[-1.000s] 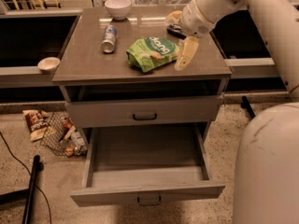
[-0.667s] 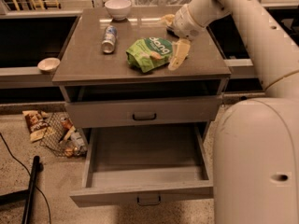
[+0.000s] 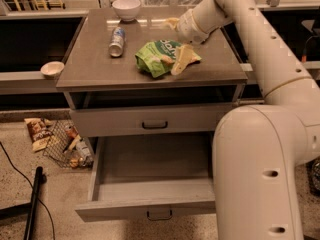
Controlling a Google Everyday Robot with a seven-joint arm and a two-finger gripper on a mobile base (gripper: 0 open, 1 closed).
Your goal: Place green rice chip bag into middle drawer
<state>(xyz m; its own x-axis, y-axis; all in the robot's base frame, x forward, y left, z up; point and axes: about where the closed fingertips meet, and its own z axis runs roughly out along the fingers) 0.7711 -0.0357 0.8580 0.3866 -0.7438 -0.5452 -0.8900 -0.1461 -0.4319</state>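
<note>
The green rice chip bag (image 3: 159,57) lies crumpled on the cabinet top, right of centre. My gripper (image 3: 176,41) is at the bag's right end, open. One pale finger (image 3: 180,60) rests over the bag's right edge and the other (image 3: 172,22) points toward the back. The bag is still lying on the top. The middle drawer (image 3: 150,186) is pulled out and empty, with its loop handle (image 3: 160,215) at the front. The identical drawer above it (image 3: 154,122) is shut. My arm hides the open drawer's right side.
A white bowl (image 3: 126,8) and a can lying on its side (image 3: 117,40) are at the back left of the cabinet top (image 3: 90,64). A small bowl (image 3: 52,69) sits on the left ledge. Snack packets and a wire basket (image 3: 65,144) lie on the floor, beside a black pole (image 3: 34,199).
My gripper has moved left, from beside the bag to over its right end. My arm has swung nearer the camera and now covers the right of the view. The bag has not moved.
</note>
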